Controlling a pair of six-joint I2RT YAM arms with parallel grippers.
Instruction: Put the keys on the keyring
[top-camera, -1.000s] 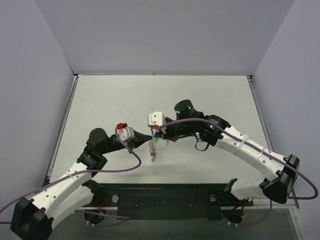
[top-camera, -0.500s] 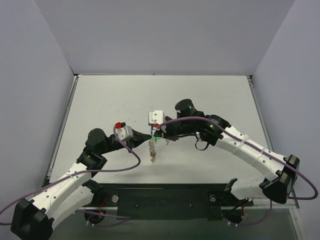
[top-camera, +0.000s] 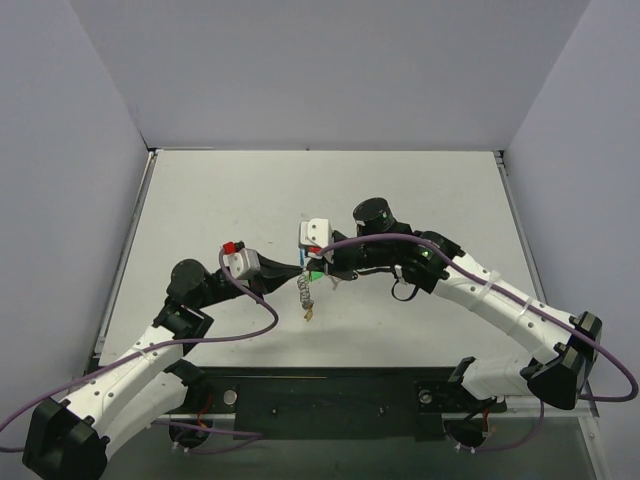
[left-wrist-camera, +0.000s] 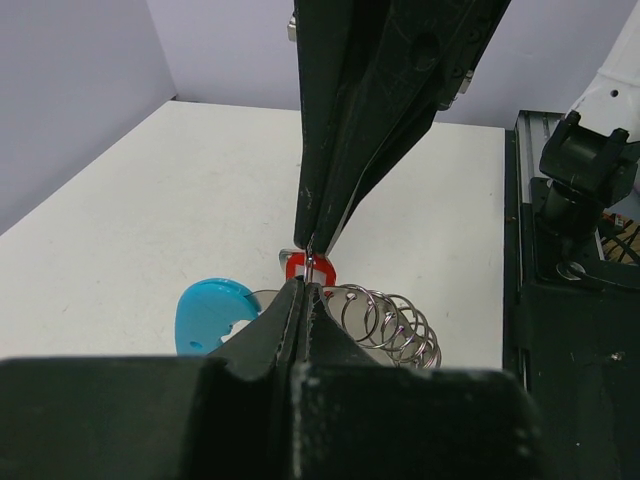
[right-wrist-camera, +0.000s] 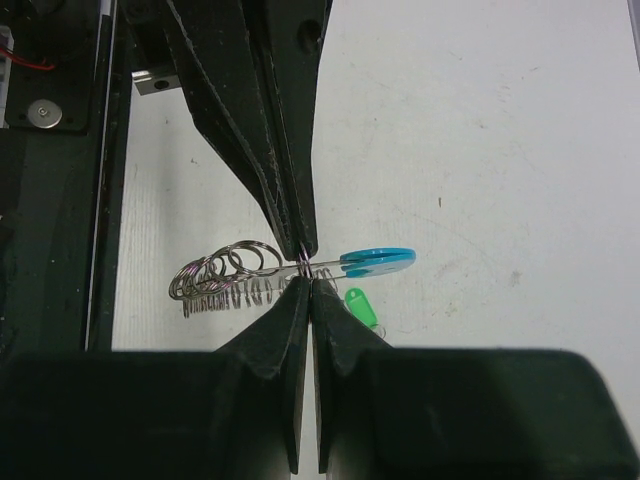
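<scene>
Two tools meet tip to tip above the white counter, the left tool reaching in from one side and the right tool from the other. The left tool's fingers are pressed together, pinching the thin wire of the silvery metal chain keyring, which hangs down from the meeting tips. The right tool's fingers are pressed tight as well, their tips touching the same wire directly opposite the left tool's. Whether they grip the wire or a key I cannot tell. A red oblong plastic key tag shows just behind the meeting tips. The keyring's curved light-blue plastic tag juts out to one side of the tips and its coiled chain rings to the other. A green oblong plastic key tag shows just beside the right tool's tips, near the blue tag. A small yellow piece dangles at the chain's low end, well below both tools.
</scene>
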